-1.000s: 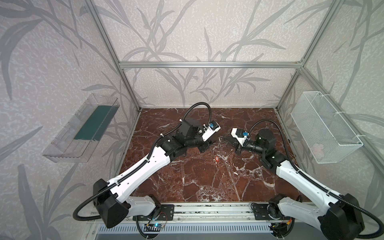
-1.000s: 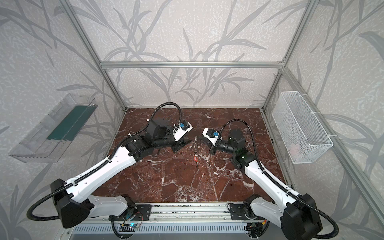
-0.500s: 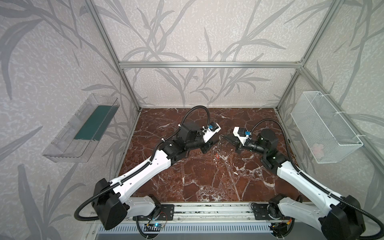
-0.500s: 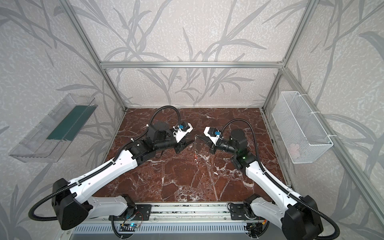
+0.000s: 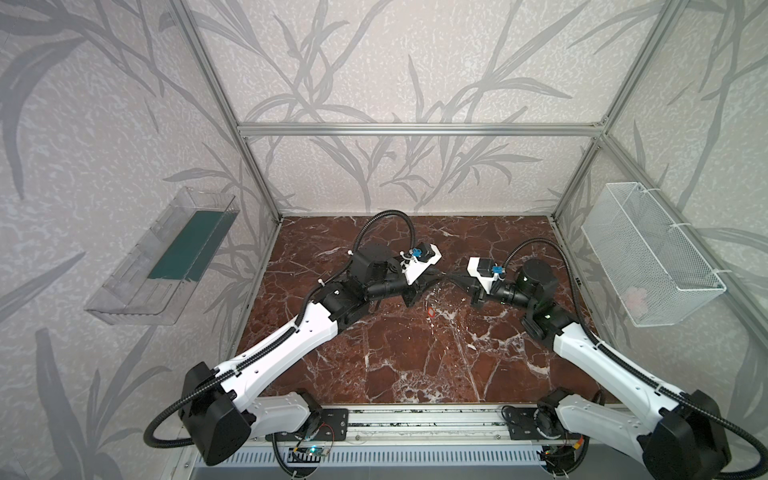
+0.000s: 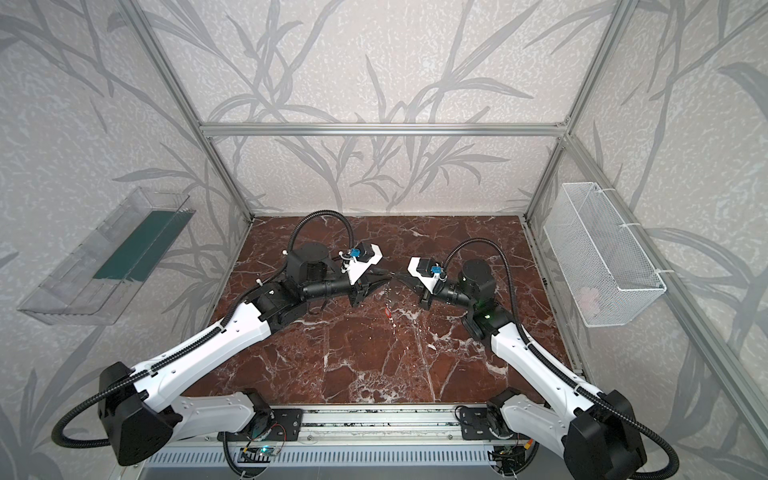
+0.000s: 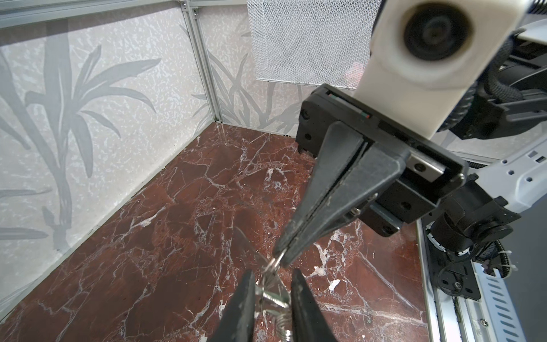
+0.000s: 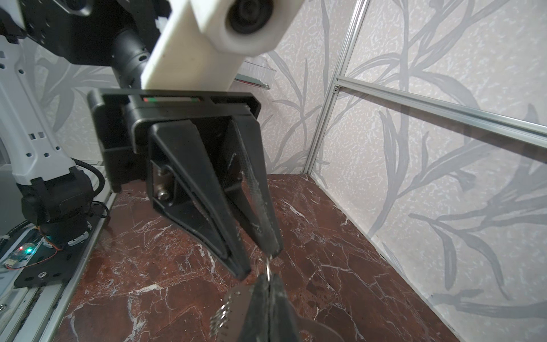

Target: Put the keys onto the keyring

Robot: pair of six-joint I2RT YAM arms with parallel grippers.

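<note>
Both grippers meet tip to tip in mid-air over the marble floor. My right gripper [image 8: 268,277] is shut on the keyring [image 8: 233,308], a flat grey plate with small rings along one edge. A thin wire ring [image 8: 268,266] sticks out past its tips. My left gripper [image 7: 273,278] faces it, its narrow gap open, with no key in it. In both top views a red-orange tag [image 5: 431,311] [image 6: 387,311] shows just below the left gripper [image 5: 436,281] and the right gripper [image 5: 451,277]. The tag hangs above the floor.
A white wire basket [image 5: 648,253] hangs on the right wall. A clear shelf with a green insert [image 5: 166,257] hangs on the left wall. Aluminium frame posts stand at the back corners, and the arms' mounting rail [image 5: 415,419] runs along the front of the floor [image 5: 415,365].
My left gripper has moved right and slightly back until its tips meet the right gripper's, and its jaws have narrowed. The right gripper has stayed shut and shifted only a little.
</note>
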